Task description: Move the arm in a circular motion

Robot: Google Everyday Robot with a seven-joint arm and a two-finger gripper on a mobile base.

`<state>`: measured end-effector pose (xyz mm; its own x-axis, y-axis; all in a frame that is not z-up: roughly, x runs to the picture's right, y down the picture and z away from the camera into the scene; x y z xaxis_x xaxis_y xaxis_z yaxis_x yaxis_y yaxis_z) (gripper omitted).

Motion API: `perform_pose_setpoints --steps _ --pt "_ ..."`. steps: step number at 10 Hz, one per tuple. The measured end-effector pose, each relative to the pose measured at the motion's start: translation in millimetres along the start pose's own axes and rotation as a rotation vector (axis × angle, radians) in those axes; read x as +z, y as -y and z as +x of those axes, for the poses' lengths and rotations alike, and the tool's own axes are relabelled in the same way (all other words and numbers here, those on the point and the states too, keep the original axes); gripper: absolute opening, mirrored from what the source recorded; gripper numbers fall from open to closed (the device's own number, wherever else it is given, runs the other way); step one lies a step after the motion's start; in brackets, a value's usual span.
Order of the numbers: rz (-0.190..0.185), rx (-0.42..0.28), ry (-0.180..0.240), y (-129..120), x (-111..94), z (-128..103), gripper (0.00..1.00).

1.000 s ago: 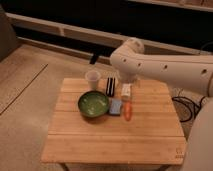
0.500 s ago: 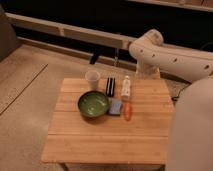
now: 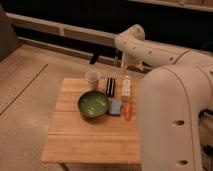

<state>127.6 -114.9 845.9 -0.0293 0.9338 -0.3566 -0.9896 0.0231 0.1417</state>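
The arm (image 3: 165,107) is thick, cream-white and tubular. Its big near segment fills the right side of the camera view and covers the table's right edge. A farther segment (image 3: 150,50) runs left to a rounded joint (image 3: 130,37) above the table's far edge. The gripper (image 3: 118,58) hangs below that joint, just behind the far edge of the table and above the white bottle (image 3: 126,87). It holds nothing that I can see.
A small wooden table (image 3: 85,137) carries a pale cup (image 3: 92,79), a green bowl (image 3: 93,104), a black flat item (image 3: 110,86), a blue sponge (image 3: 116,106) and a carrot (image 3: 128,111). A dark wall with a ledge (image 3: 60,30) runs behind.
The arm has swung away from above the table toward the back and right. Its near segment now looms larger and covers more of the right side. The table items have not moved.
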Motion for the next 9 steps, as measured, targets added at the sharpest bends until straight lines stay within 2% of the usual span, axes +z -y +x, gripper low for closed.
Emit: perform_pose_setpoints --steps 2,3,4,6,7,9 --pt "-0.106 -0.077 -0.016 -57 -7 13 0.65" --pt "-0.181 -0.133 -0.026 -94 -22 33 0.65" --pt "-0.210 -0.169 -0.030 -109 -36 53 0.65" --pt "-0.210 -0.216 -0.040 -108 -56 92 0.65" --pt "-0.193 -0.210 -0.050 -97 -63 111 0.65" --pt "-0.129 -0.134 -0.069 -52 -66 132 0.65"
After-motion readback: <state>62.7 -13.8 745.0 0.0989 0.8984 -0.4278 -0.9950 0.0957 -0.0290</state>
